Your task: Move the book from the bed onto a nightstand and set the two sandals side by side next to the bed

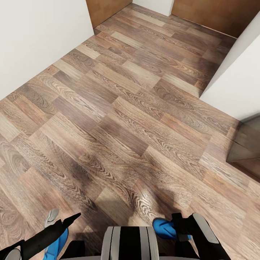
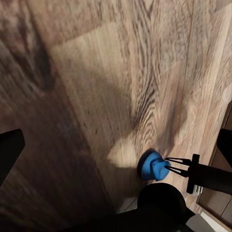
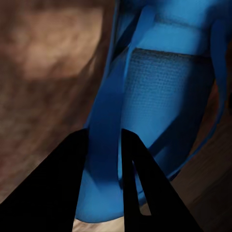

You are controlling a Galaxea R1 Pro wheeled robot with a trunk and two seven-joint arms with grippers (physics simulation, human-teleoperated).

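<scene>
Wood-plank floor [image 1: 137, 119] runs from bottom of head view up to a doorway at top; white wall [image 1: 39, 39] upper left, another white wall corner [image 1: 238, 83] at right, w/ a dark glassy edge [image 1: 249, 144] low on right side; bed, book, nightstand don't show, so robot looks to be in transit. Right gripper [image 3: 104, 154] is clamped on a blue strap of one sandal [image 3: 164, 111]; same sandal pokes out at bottom centre-right of head view [image 1: 162, 228]. Left gripper [image 1: 66, 222] at bottom left sits by a second blue sandal [image 1: 57, 245]; whether it's gripping, can't tell; left wrist view shows the other arm's sandal [image 2: 152, 166] hanging over floor. Risks, as I judge: thin strap is a weak hold, could slip or swing on turns & drop; sandal could catch the wall corner at right. Room: wide open floor mid-frame, passage narrows toward top; keep to middle, away from right corner & glassy edge.
</scene>
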